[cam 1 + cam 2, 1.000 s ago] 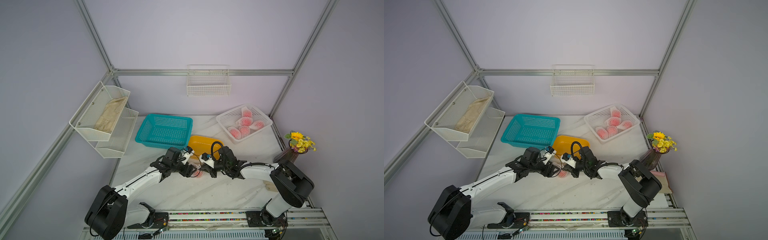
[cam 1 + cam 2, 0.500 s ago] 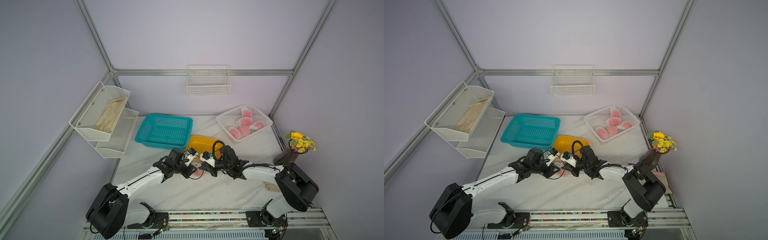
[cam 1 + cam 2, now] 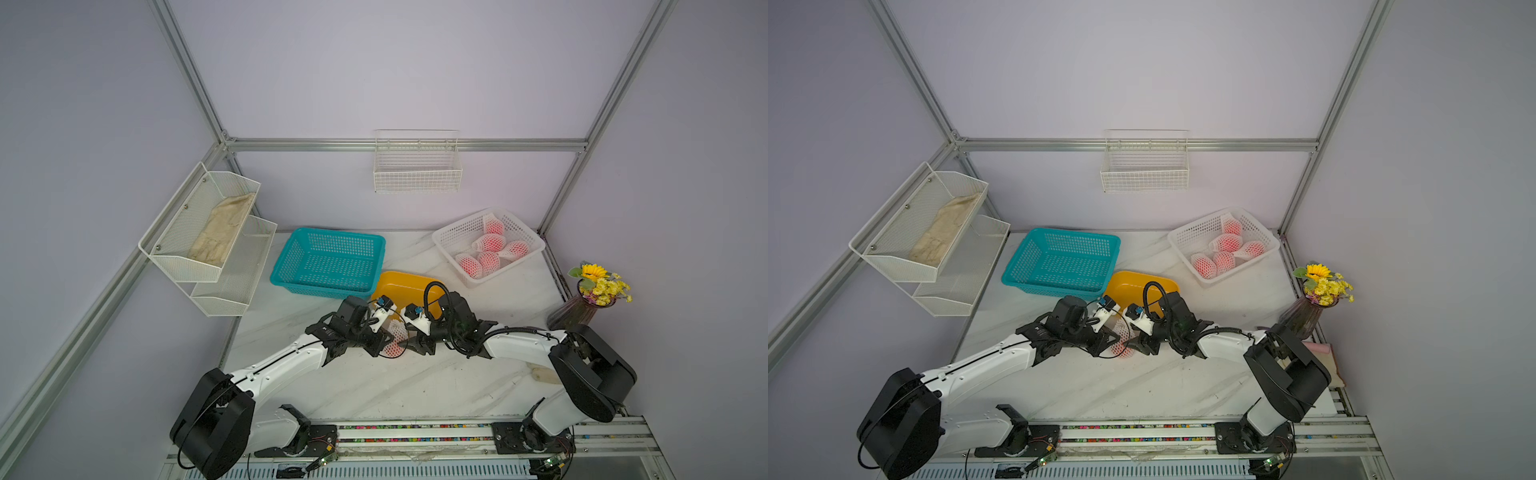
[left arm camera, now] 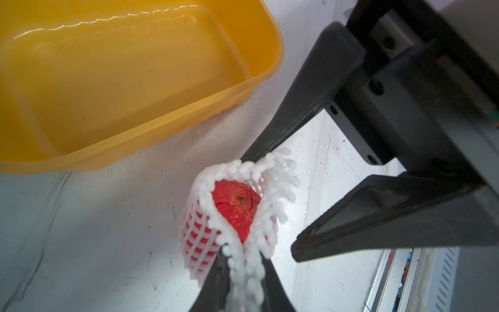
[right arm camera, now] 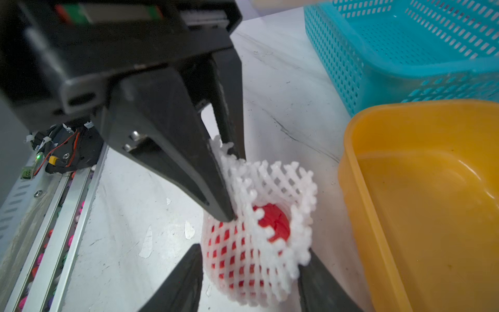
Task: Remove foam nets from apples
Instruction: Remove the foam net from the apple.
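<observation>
The apple lies on the marble tabletop, near its middle and just at 6 o'clock of the yellow tub. It is partly inside its foam net: the mesh wraps the lower part of the fruit. The net's mouth gapes wide, so bare red skin and the stem dimple show through the opening.

The left claw, reaching in from 8 o'clock, is closed down tight on the rim of the net. A strip of white mesh is pinched flat between its two fingers and pulled away from the fruit.

The right claw, coming in from 3 o'clock, stands open and grips nothing. Its fingers are spread on either side of the netted fruit, and one tip appears to touch the net's rim.

The teal basket sits at 11 o'clock of the apple. The white basket, at 1 o'clock, holds the other netted apples, five in all.
</observation>
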`<state>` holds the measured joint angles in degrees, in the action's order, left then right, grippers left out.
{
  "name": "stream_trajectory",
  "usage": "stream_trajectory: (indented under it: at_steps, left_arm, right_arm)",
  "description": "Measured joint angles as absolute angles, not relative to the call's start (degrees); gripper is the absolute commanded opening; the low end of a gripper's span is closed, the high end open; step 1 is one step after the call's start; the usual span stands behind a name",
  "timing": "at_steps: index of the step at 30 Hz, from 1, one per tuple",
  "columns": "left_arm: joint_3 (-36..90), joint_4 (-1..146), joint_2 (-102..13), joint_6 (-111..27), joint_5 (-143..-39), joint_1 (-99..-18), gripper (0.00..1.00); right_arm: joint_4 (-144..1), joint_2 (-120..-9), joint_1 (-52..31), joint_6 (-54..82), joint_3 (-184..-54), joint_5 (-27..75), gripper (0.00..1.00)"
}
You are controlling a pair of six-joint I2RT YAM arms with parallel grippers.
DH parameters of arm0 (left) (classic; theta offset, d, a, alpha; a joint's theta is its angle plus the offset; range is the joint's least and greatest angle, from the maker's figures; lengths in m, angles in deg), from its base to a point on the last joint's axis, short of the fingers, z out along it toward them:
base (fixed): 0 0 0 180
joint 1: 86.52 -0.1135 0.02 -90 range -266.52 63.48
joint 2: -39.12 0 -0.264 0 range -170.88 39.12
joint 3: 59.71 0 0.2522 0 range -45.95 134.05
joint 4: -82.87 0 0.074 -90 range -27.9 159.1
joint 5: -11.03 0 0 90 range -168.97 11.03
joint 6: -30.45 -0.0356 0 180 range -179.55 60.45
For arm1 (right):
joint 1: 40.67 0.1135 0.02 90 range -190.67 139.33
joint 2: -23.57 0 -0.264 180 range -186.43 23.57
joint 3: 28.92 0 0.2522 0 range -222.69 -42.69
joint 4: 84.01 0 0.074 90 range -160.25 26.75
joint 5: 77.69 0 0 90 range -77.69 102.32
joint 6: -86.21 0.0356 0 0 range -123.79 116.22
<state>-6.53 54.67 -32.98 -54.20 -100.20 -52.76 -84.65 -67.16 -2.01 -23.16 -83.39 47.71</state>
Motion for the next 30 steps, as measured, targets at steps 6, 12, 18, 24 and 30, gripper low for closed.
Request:
stream_trajectory:
  at_steps: [6,12,18,24,30]
  left_arm:
    - [-6.5,55.0,-32.1,-54.2,-100.6,-52.1,0.18]
    - [-6.5,56.4,-31.0,-54.4,-101.4,-51.5,0.18]
    - [-6.5,57.3,-30.6,-54.4,-101.5,-51.2,0.18]
    - [-6.5,56.6,-30.6,-54.7,-100.1,-51.1,0.29]
    - [-6.5,53.5,-30.6,-54.7,-96.5,-51.1,0.68]
  right_arm:
    - [-82.5,-70.2,-2.0,-23.7,-84.0,48.0,0.52]
    - [-80.1,-70.7,-2.0,-25.2,-86.4,49.7,0.29]
    - [-79.4,-69.4,-2.0,-25.6,-86.6,50.9,0.08]
    - [-79.2,-69.0,-2.0,-25.3,-86.6,51.0,0.0]
    - [-79.2,-69.0,-2.0,-25.2,-86.6,50.9,0.0]
